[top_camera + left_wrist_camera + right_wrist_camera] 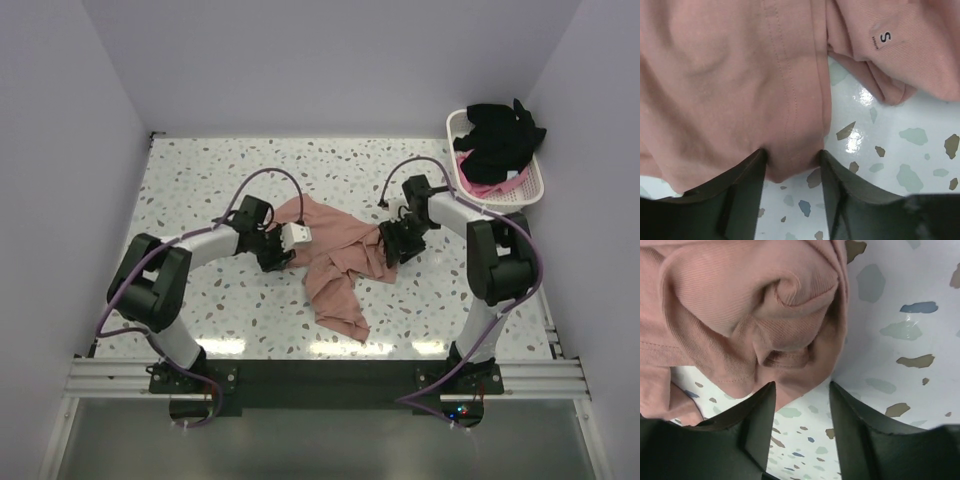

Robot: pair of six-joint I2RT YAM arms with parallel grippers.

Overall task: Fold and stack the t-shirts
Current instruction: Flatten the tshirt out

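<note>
The dusty salmon-pink t-shirt (pixel 335 265) lies crumpled in the middle of the table, a long part trailing toward the near edge. My left gripper (pixel 281 252) is at its left edge and my right gripper (pixel 393 247) at its right edge. In the left wrist view the left gripper (pixel 792 157) is open with a hemmed fold of the shirt (pixel 730 85) between the fingertips; a size tag marked S (pixel 883 39) shows. In the right wrist view the right gripper (pixel 802 387) is open, the bunched shirt (pixel 740 305) reaching its left finger. The black t-shirt (pixel 500 140) and the brighter pink one (pixel 482 186) lie in the basket.
A white lattice basket (pixel 537 188) stands at the far right corner of the speckled table (pixel 200 180). White walls close in the left, back and right sides. A metal rail runs along the near edge by the arm bases.
</note>
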